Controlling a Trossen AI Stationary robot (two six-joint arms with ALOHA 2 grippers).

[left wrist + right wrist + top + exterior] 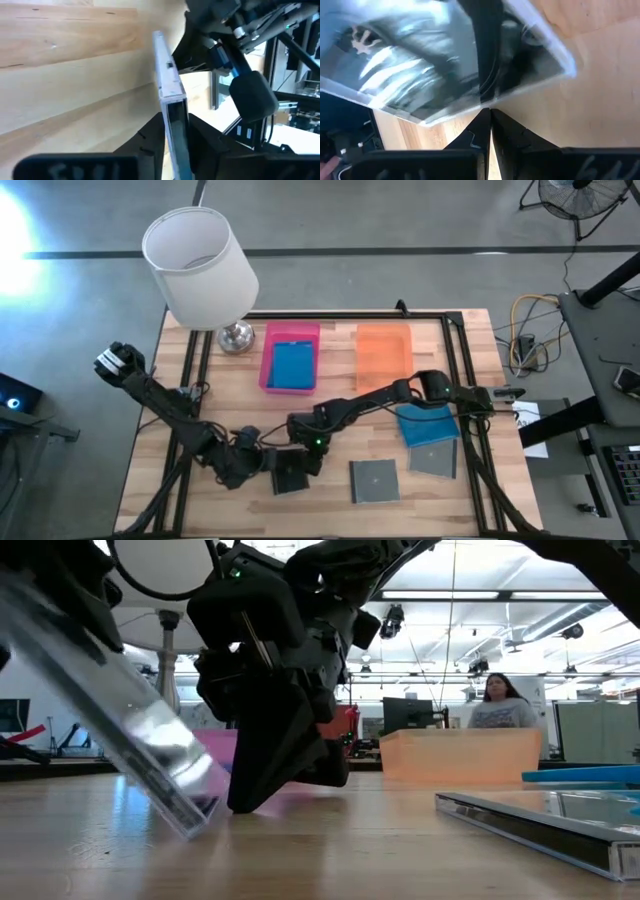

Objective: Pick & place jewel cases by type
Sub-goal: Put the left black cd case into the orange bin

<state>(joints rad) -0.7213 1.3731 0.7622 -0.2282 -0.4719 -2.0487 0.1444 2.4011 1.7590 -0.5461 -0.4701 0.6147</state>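
A clear jewel case (pixel 291 474) with a disc inside stands tilted near the table's near edge, between both grippers. My left gripper (pixel 262 465) reaches in from the left and is shut on it. My right gripper (pixel 300 450) comes from the right, shut, with its tips at the case. Another grey case (pixel 374 480) lies flat to the right. A blue case (pixel 427 423) partly covers a further grey one (pixel 436 460). A second blue case (pixel 291 365) lies in the pink tray (pixel 268 355). My left gripper (pixel 175 125) pinches the clear case edge-on between its two fingers (pixel 150 137), one on each flat face, near the case's left edge (pixel 176 112). It comes at a downward slant from the table's left. The case is tilted, with its lower edge (pixel 195 820) on the table. My right gripper (pixel 490 112) is shut, and its fingertips (pixel 240 802) point steeply down to the table. They meet the case at its long lower edge (pixel 470 112). No part of the case lies between the fingers.
The orange tray (pixel 383 355) sits beside the pink tray at the far side. A white lamp (pixel 200 265) stands at the far left corner. A black frame (pixel 455 350) runs along the table's edges. A person (pixel 497 700) stands in the room behind.
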